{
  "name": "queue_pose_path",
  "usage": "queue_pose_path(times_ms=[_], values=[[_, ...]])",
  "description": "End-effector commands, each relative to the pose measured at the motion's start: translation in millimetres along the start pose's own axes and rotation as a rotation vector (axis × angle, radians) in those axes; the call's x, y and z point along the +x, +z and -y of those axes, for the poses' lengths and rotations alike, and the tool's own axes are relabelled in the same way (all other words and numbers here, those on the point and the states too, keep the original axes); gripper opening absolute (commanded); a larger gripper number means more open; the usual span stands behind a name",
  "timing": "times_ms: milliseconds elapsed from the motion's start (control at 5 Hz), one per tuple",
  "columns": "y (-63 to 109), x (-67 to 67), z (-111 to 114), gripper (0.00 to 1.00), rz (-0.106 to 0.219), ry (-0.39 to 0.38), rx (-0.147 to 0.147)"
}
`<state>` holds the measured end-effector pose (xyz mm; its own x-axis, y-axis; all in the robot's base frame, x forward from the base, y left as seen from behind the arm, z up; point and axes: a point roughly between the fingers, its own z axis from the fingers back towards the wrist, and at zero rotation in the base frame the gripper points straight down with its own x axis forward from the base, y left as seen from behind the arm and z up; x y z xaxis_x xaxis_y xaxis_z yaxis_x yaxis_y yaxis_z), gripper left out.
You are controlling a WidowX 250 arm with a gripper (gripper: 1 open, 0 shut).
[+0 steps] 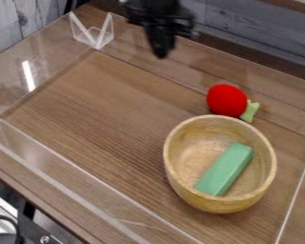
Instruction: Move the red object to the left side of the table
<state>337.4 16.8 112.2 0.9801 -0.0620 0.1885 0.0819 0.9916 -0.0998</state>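
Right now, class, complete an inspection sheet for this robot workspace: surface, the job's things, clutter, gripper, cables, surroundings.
Surface: wood-grain table with low clear acrylic walls; no spills seen.
Job's things: red ball toy with a light green piece, on the table toward the right, just behind the wooden bowl; not held.
Clutter: wooden bowl at front right with a green rectangular block lying in it.
Gripper: gripper shut, empty, pointing down over the back of the table, left of the toy and apart from it.
Cables: black cable at the bottom left corner.
Surroundings: clear acrylic bracket at the back left corner.
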Motion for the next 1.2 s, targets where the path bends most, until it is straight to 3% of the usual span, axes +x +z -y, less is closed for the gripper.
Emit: queue_pose_path(times_ms=[0,200,400,800,1000], values=[[-0.1,15.6,46,0.0,0.028,-0.088,-0.012],[3.9,4.1,-2,0.0,0.033,-0.018,0.015],[-9.0,18.7,38,0.0,0.029,-0.076,-0.003],[-20.5,27.5,50,0.0,0.032,-0.089,-0.003],[-4.3,24.7,43,0.0,0.06,-0.079,-0.007]])
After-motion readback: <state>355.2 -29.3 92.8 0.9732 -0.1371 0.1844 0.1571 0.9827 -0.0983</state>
